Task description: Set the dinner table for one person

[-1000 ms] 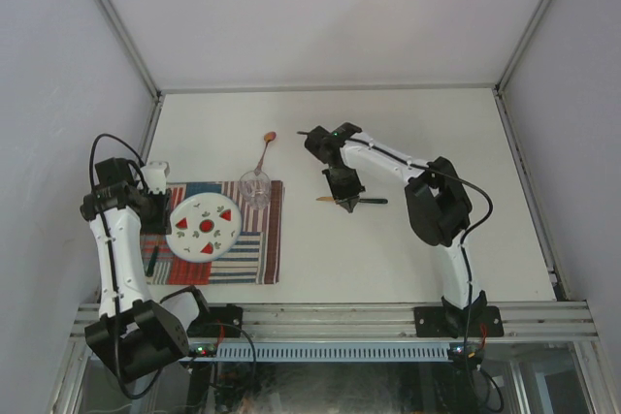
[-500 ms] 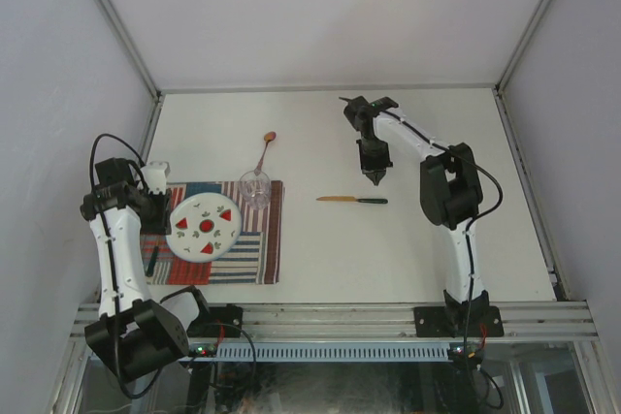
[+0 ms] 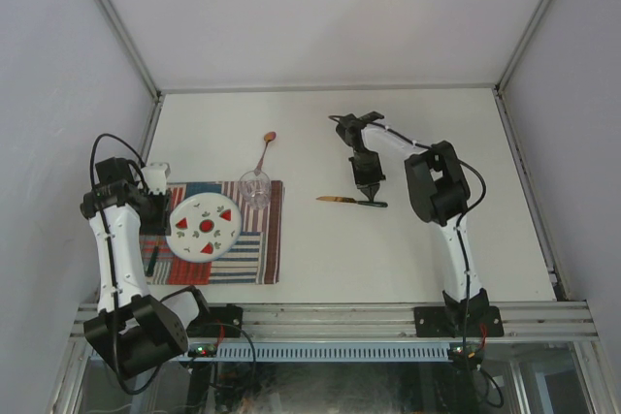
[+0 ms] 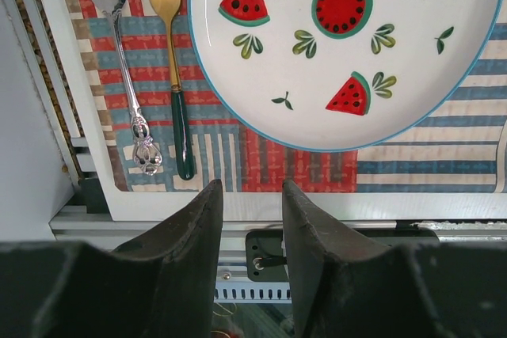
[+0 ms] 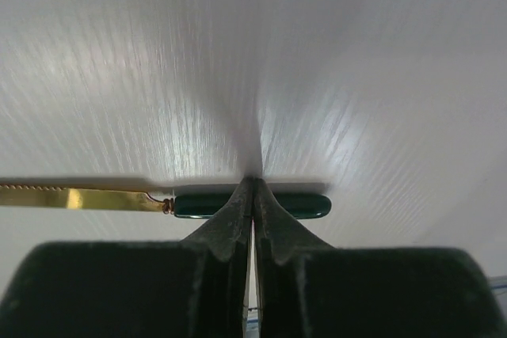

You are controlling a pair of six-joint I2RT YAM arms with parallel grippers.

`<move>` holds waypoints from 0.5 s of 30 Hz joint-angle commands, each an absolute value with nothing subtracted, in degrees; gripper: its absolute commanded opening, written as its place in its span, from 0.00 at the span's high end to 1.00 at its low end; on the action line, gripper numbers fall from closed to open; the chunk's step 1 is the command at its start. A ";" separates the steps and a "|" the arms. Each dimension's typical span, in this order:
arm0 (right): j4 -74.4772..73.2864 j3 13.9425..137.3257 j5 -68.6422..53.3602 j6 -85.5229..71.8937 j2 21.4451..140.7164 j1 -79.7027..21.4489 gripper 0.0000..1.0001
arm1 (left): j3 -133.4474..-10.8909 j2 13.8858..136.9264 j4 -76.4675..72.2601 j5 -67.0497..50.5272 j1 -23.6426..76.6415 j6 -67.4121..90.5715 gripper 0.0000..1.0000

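On the off-white dinner table point(image 3: 437, 143) a striped placemat point(image 3: 257, 259) carries a watermelon plate point(image 3: 204, 226). A silver fork point(image 4: 131, 77) and a gold fork with a green handle point(image 4: 178, 116) lie left of the plate point(image 4: 356, 61). A wine glass point(image 3: 255, 186) stands at the mat's far right corner. A knife point(image 3: 351, 201) with gold blade and green handle point(image 5: 305, 205) lies mid-table. My right gripper point(image 5: 253, 181) is shut, its tips down at the handle, not around it. My left gripper point(image 4: 252, 195) hangs open above the mat's left side, nothing between its fingers.
A spoon point(image 3: 265, 147) lies behind the glass, its bowl pointing to the back. Aluminium rails point(image 3: 340, 315) run along the table's near edge, and white walls close in the back and both sides.
The right arm swung away from the knife toward the back right, then came back down onto its handle. The knife has not moved. The left arm has stayed still.
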State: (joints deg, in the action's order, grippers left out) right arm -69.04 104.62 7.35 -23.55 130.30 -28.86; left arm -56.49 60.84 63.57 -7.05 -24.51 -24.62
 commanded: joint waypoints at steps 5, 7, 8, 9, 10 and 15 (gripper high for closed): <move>-70.87 99.25 2.54 -26.72 121.86 -36.02 1.00 | -58.72 59.90 63.21 -7.49 -25.43 -25.53 0.60; -70.50 98.93 0.36 -28.30 121.53 -38.63 1.00 | -58.69 59.90 63.19 -7.62 -25.57 -25.58 0.60; -70.39 99.19 -0.44 -29.13 121.83 -40.14 1.00 | -58.70 59.99 63.25 -7.78 -25.52 -25.59 0.60; -70.20 99.73 -1.24 -30.12 122.26 -41.55 1.00 | -58.80 60.02 63.26 -7.76 -25.61 -25.56 0.60; -69.78 100.35 -2.31 -31.01 122.90 -42.84 1.00 | -58.82 60.13 63.34 -7.88 -25.64 -25.58 0.60; -68.70 106.16 -7.08 -34.25 127.68 -48.41 1.00 | -59.21 59.83 63.93 -7.68 -25.83 -26.12 0.60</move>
